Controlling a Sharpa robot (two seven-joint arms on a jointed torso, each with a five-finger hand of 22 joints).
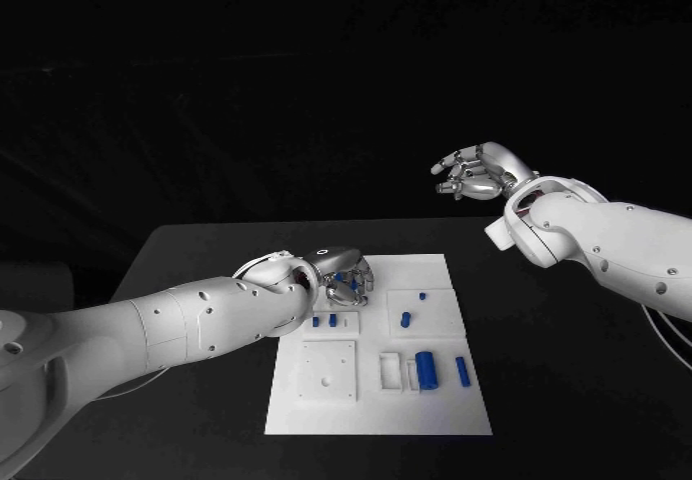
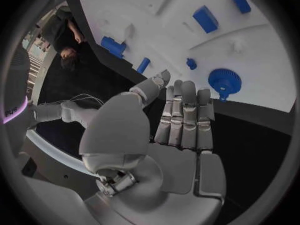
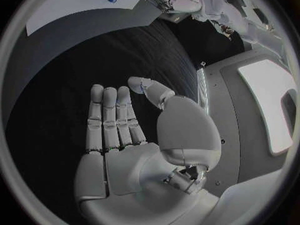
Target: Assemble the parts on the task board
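Note:
The white task board (image 1: 433, 410) lies in the middle of the black table. On it are a blue cylinder (image 1: 426, 365), a slim blue piece (image 1: 462, 371), a small blue piece (image 1: 405, 320) and two short blue pieces (image 1: 325, 321). My left hand (image 1: 343, 275) hovers over the board's far left corner, fingers bent and side by side (image 2: 181, 120), holding nothing. Just beyond its fingertips a blue gear (image 2: 225, 81) sits on the board (image 2: 156, 15). My right hand (image 1: 480, 172) is raised high past the table's far edge, half curled and empty (image 3: 125, 125).
A white square plate (image 1: 329, 370) and a white slotted holder (image 1: 391, 370) sit on the board's near half. Bare black table (image 1: 562, 340) lies to the right of the board and a narrower strip (image 1: 188, 250) to the left.

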